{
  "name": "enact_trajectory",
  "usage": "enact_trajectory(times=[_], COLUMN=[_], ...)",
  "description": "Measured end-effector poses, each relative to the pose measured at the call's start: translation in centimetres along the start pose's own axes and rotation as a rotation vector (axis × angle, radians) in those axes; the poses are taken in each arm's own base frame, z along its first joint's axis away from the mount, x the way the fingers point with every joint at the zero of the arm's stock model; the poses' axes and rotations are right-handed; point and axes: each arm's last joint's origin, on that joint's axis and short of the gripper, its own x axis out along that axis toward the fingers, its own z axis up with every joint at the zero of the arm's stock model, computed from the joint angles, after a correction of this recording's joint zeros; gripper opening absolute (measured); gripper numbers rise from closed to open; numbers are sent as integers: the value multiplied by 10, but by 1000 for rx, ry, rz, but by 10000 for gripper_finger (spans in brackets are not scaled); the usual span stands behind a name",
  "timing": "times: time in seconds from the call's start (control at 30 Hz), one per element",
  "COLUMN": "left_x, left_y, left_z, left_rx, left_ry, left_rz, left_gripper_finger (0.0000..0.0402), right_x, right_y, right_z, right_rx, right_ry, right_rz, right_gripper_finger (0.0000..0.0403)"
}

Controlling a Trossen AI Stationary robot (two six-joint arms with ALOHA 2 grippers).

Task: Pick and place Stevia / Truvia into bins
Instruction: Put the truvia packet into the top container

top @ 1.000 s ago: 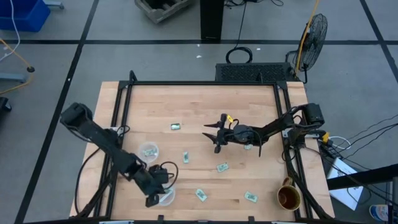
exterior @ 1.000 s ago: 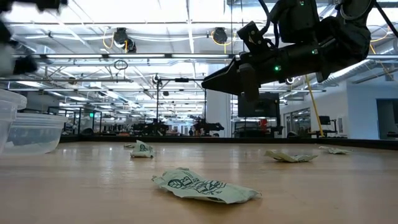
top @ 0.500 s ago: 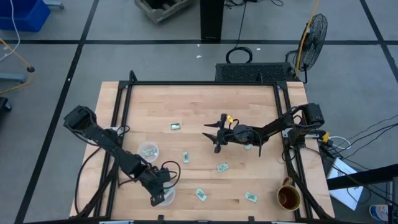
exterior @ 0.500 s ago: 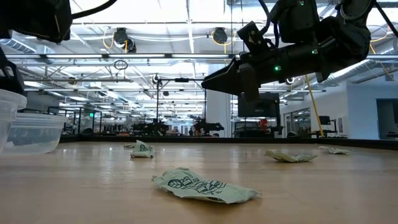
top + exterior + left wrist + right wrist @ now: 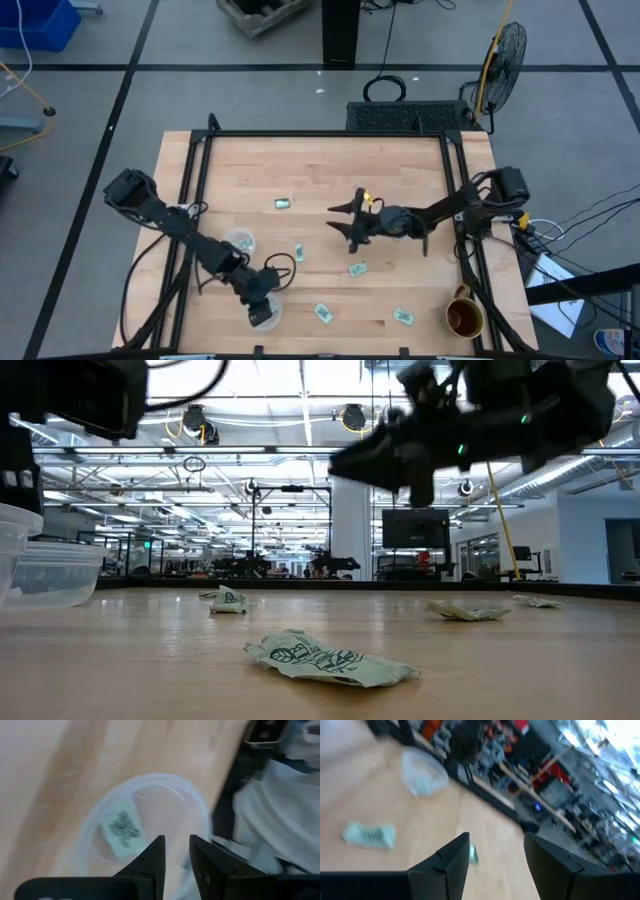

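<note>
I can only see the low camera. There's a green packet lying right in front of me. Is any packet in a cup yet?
Observer: Yes. The left wrist view shows one sachet lying inside a clear cup, right under the left gripper, whose fingers are apart and empty.
Operator: Is there another one?
Observer: Yes. From above, a second cup sits a bit farther back on the table's left side.
Operator: What about the other arm?
Observer: The right gripper is open with nothing between its fingers. It hovers over the middle of the table.
</note>
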Motion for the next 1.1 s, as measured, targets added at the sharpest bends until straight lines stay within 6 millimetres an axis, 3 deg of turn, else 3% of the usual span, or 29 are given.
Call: enact_trajectory(times=[0.1,0.2,0.33,0.47,0.6,0.7,0.9,1.0,1.1], left_x=[-5,-12,-34,-62,-91,-109,-129,-133,-129], left_y=[0,-3,-11,-14,-6,5,26,40,56], left_z=[14,28,39,45,47,51,67,78,87], left_rx=[-46,-13,118,324,513,594,521,517,459], left_ry=[54,77,36,-102,-294,-478,-776,-783,-693], left_rz=[-89,-204,-343,-375,-240,-8,437,569,586], left_gripper_finger=[92,92,92,92,92,92,93,93,93], right_x=[-10,-24,-46,-68,-81,-86,-89,-86,-83], right_y=[-8,-15,-24,-26,-27,-24,-22,-24,-27], right_z=[15,22,28,24,16,8,4,6,10], right_rx=[91,212,343,355,462,531,553,533,483], right_ry=[-16,22,113,270,428,546,612,568,515], right_rz=[24,163,323,417,434,433,429,399,350], right_gripper_finger=[183,183,183,183,183,183,183,183,183])
